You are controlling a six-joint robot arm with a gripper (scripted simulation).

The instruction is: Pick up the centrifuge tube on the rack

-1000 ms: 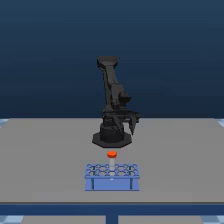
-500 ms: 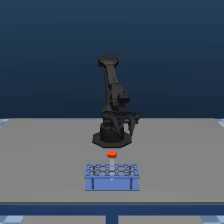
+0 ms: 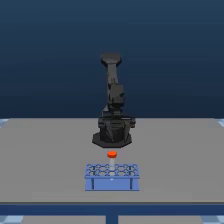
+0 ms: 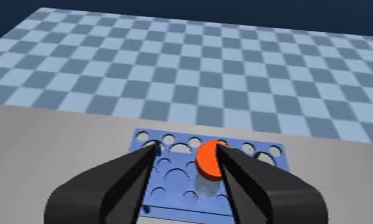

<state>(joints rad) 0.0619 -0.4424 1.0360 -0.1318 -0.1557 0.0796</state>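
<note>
orange-red cap [image 4: 208,160], light-blue rack [image 4: 174,176], checkered floor [image 4: 165,65]

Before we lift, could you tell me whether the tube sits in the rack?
In: the centrifuge tube, orange cap up, stands in a hole of the rack.

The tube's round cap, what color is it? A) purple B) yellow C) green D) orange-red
D: the centrifuge tube standing in the light-blue rack wears an orange-red cap, seen in the wrist view between the two dark jaws and in the exterior view as an orange-red spot above the rack.

table [image 3: 45,155] open around rack [image 3: 111,176]
</note>
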